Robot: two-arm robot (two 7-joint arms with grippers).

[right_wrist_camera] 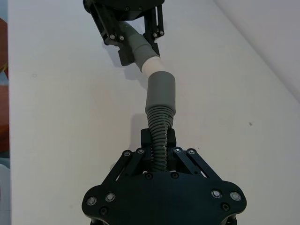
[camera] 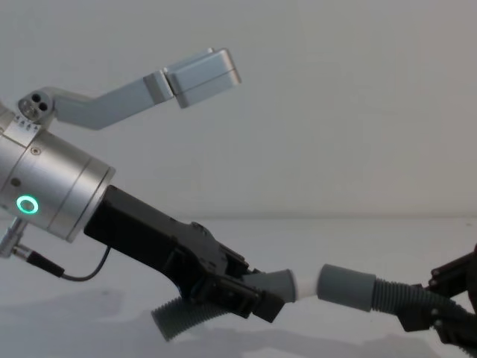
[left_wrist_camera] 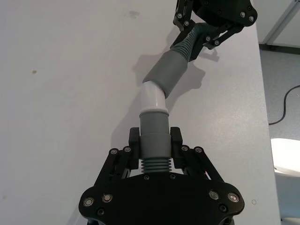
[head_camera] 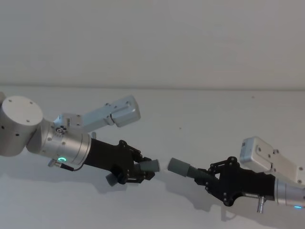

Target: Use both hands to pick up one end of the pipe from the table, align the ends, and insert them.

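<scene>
Both pipe pieces are held above the white table. My left gripper is shut on the smooth grey cuff of one piece, whose white tip points at the other piece. That piece's ribbed tail hangs below the left gripper. My right gripper is shut on the ribbed hose of the second piece, behind its wide grey cuff. The white tip sits right at this cuff's mouth, at a slight angle to it. I cannot tell if it has entered.
The table's far edge meets a plain wall. In the left wrist view, the table's side edge, a grey floor and a black cable lie beyond the right gripper.
</scene>
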